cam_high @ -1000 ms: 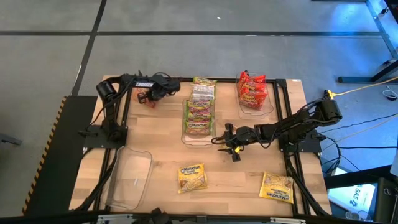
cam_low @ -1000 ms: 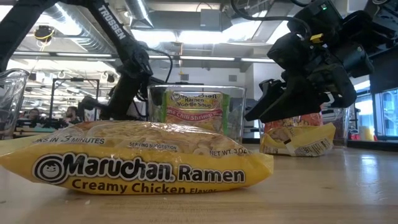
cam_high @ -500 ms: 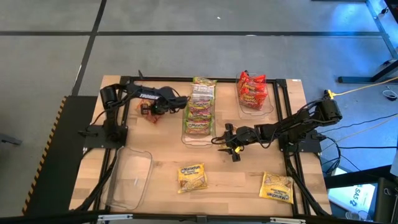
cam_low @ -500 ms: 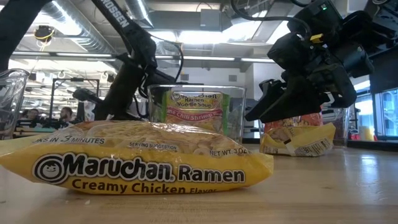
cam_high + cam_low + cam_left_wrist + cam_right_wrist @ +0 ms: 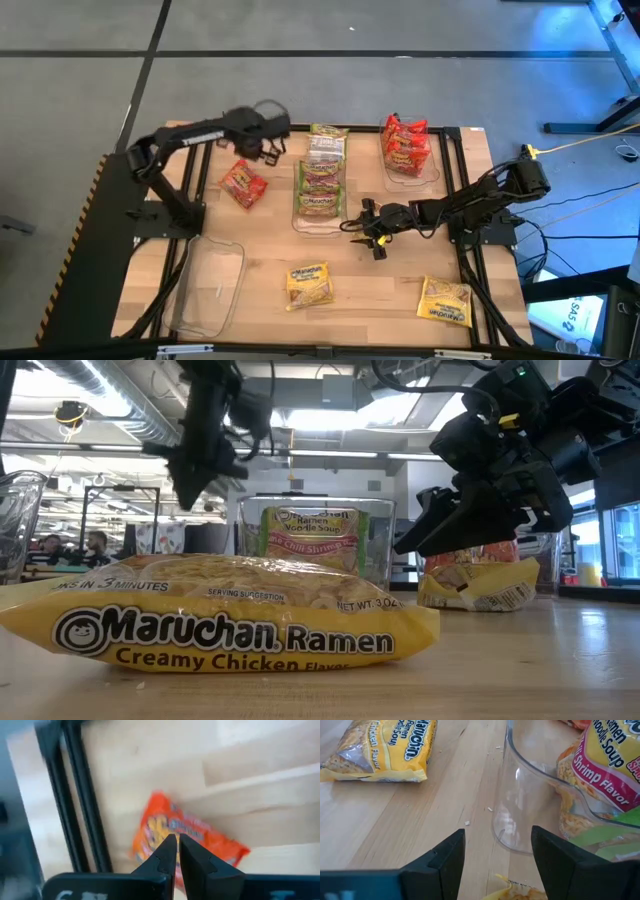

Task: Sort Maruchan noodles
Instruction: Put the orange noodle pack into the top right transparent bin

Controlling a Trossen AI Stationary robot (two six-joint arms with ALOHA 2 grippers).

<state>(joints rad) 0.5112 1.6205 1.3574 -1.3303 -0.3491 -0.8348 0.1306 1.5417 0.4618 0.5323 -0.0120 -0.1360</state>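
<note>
While the closed, empty left pincer (image 5: 268,148) is hovering beside it, the red packet (image 5: 242,184) is lying light, crinkly, slippery; pinch an edge seam. Right pincer (image 5: 362,231) is waiting open.

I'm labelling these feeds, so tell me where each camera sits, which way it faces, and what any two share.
High view: overhead, straight down on the wooden table; both dark arms show.
Low view: table height, level across; yellow crinkly plastic ramen packet up close, right gripper behind.
Left wrist view: looks down past shut fingers at a red crinkly ramen packet.
Right wrist view: past open fingers at the clear plastic bin.
Shared: the red packet also shows in the high view.
</note>
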